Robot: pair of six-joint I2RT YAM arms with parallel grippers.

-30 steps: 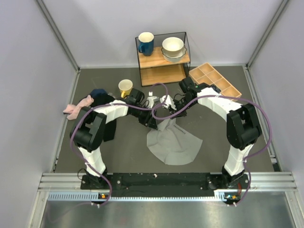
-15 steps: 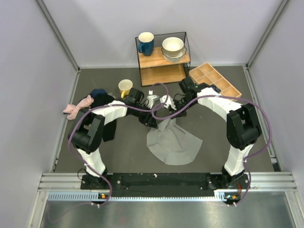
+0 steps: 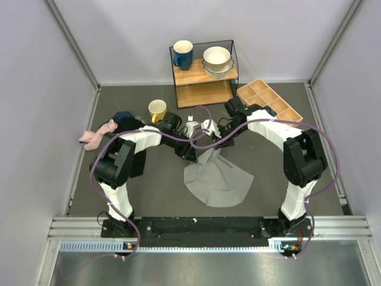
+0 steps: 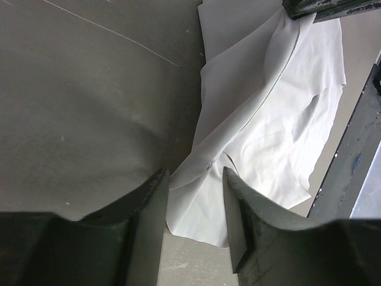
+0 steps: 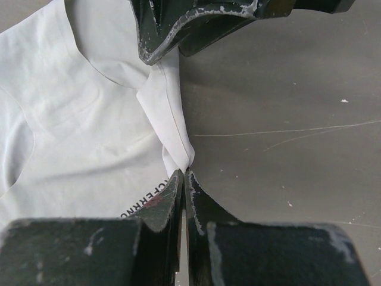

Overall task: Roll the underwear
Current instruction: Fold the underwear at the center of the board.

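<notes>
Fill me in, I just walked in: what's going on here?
Two robot arms are working on a light grey underwear lying on the table. The right claw is shut on a pinch of its far edge. The left claw stands open with a fold of that edge between its jaws. The cloth mostly lies flat, not yet rolled.

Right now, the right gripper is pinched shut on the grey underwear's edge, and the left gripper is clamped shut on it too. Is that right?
Not quite. The left gripper is open: the left wrist view shows its jaws apart, with a fold of the underwear between them. The right gripper is pinched shut on the underwear's edge, as you say.
</notes>
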